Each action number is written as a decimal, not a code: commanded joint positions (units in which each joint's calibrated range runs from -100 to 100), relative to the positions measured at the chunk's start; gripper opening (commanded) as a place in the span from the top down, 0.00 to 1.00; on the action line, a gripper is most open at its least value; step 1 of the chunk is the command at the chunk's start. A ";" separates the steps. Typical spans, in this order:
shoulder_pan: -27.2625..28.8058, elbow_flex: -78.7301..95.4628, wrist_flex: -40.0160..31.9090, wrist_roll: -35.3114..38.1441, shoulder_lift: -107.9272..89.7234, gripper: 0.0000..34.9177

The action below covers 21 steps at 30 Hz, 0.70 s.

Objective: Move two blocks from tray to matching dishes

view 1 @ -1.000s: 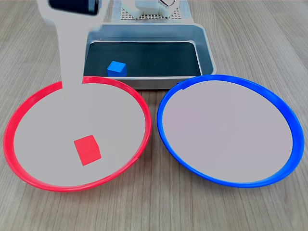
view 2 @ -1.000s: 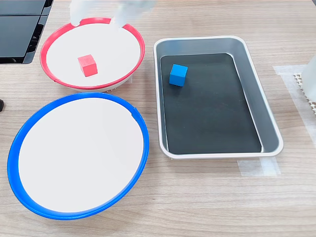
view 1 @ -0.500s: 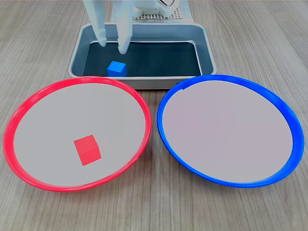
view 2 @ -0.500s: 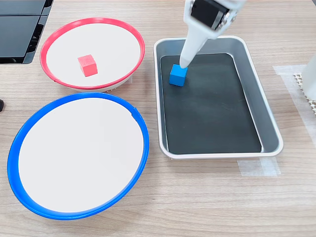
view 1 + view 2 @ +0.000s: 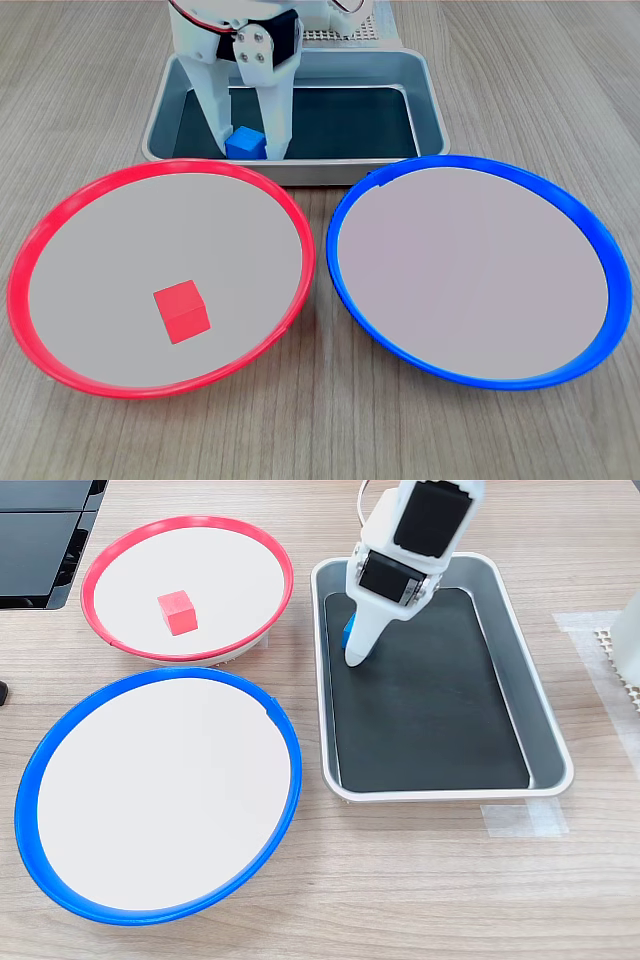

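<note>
Wood-grain tabletop (image 5: 480,440) carries grey metal tray (image 5: 428,100) at upper centre of first exterior view, two round dishes below it. White gripper (image 5: 246,152) reaches down into tray, fingers (image 5: 278,125) spread either side of blue cube (image 5: 243,144), not visibly pressing it; cube sits on tray's black floor near front rim. Second exterior view: blue cube (image 5: 348,634) mostly hidden behind gripper (image 5: 355,652). Red cube (image 5: 181,311) lies inside red-rimmed dish (image 5: 60,215), lower left. Blue-rimmed dish (image 5: 590,225) at lower right, face bare.

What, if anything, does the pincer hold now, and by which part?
Nothing yet: the open pincer straddles the blue block in the tray, fingers beside its two opposite sides.
</note>
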 commanded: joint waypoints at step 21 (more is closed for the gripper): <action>-30.36 -45.05 -4.38 -35.80 16.76 1.00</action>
